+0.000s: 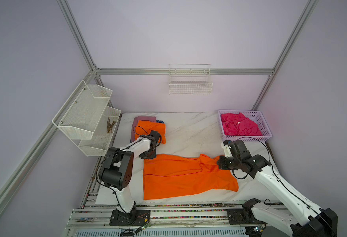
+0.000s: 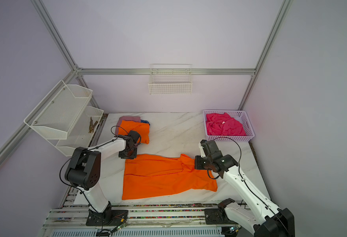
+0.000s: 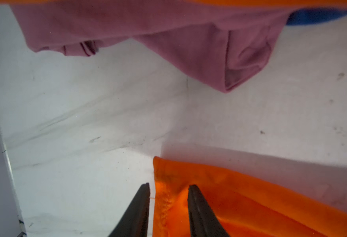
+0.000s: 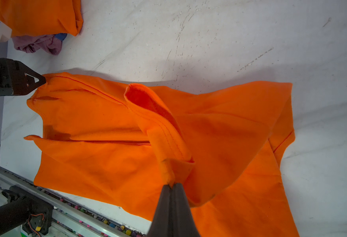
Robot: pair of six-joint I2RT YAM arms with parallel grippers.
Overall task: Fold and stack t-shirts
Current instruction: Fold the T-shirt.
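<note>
On the front half of the marble table [image 1: 191, 131], between the two arms, lies the loose orange t-shirt [image 1: 185, 180]. It is spread mostly flat, bright and matte, with a long crease along its far half and a bunched ridge at the right arm's end.

That ridge rises because the right gripper [image 4: 171, 185] has its jaws clamped tight on a hemmed fold, sleeve or neckline, I cannot tell which, and holds it up off the table. At the opposite far corner the left gripper [image 3: 168, 185] stands narrowly parted, its jaws straddling the hem corner without pinching it. It is placed, I judge, so that corner can be taken and the cloth drawn taut between the arms.

Behind the left arm sits the stack: a folded orange t-shirt [image 1: 150, 128] on top, over the mauve-pink t-shirt [image 1: 144, 119], with the blue t-shirt [image 1: 160, 121] peeking out beside them. The hot pink t-shirt [image 1: 238, 125] waits crumpled in the lilac basket [image 1: 268, 131] at the far right corner.
</note>
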